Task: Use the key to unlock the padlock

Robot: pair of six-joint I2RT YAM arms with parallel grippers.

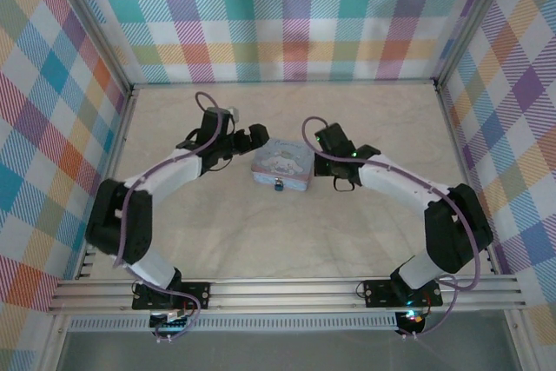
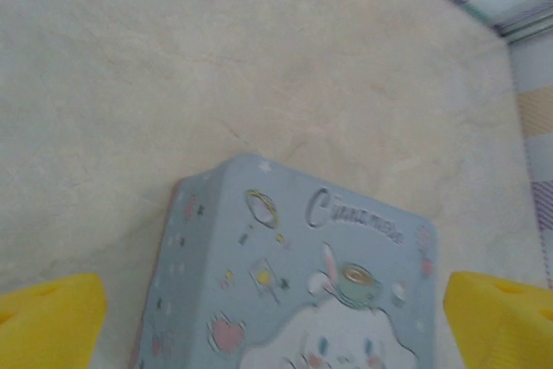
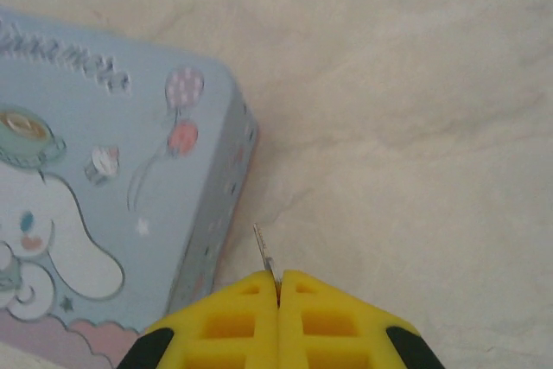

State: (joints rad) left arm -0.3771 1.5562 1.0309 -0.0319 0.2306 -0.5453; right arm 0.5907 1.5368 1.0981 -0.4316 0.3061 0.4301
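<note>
**Right gripper** (image 3: 278,281): clenched on the key (image 3: 266,255). The slim metal blade juts ahead of the yellow pads, and the head is buried in the pinch.

**Left gripper** (image 2: 276,326): released, fingers spread wide. The blue tin (image 2: 294,283) lies between them, with no contact evident.

**Padlock** (image 1: 277,186): small and dark, on the tin's near wall. From the right gripper's tip it lies to the left and back toward the arm's base. The tin's side wall is just beside that tip, and the blade points past the tin, away from the lock.

**Hazards, judged:**
- The blade may pivot or slip in so narrow a pinch once it presses on the keyhole.
- The unheld tin may slide on the table under that push.
- The lock body may swing aside, causing a missed insertion.
- The wrist must reorient a good deal, which risks clipping the tin.
</note>
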